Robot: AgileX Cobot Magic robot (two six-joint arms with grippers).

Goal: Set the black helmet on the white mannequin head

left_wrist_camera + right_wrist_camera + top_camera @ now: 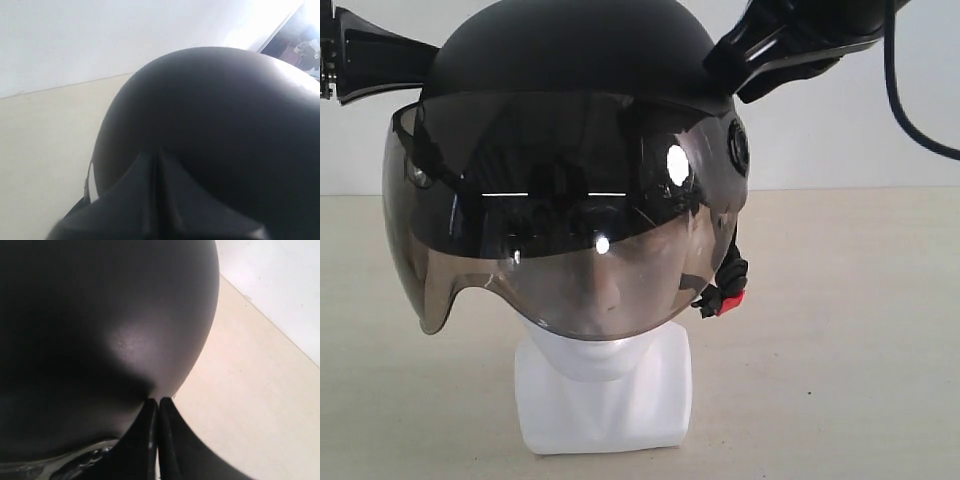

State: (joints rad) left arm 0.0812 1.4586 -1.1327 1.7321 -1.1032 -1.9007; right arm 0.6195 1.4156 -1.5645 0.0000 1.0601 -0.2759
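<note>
The black helmet (570, 45) sits over the white mannequin head (605, 390), whose face shows through the smoky visor (560, 215). The red buckle clip (732, 300) hangs beside the neck on the right. My left gripper (428, 52) is shut, its tips against the shell's left side. My right gripper (720, 58) is shut too, tips against the upper right side. In the left wrist view the helmet (215, 115) fills the middle and right of the frame beyond the closed gripper (156, 152). In the right wrist view the closed gripper (156, 401) touches the helmet (100, 315) near its edge.
The head's squarish base stands on a beige table (840, 350) in front of a white wall (850, 130). A black cable (898, 95) hangs from the right arm at the upper right.
</note>
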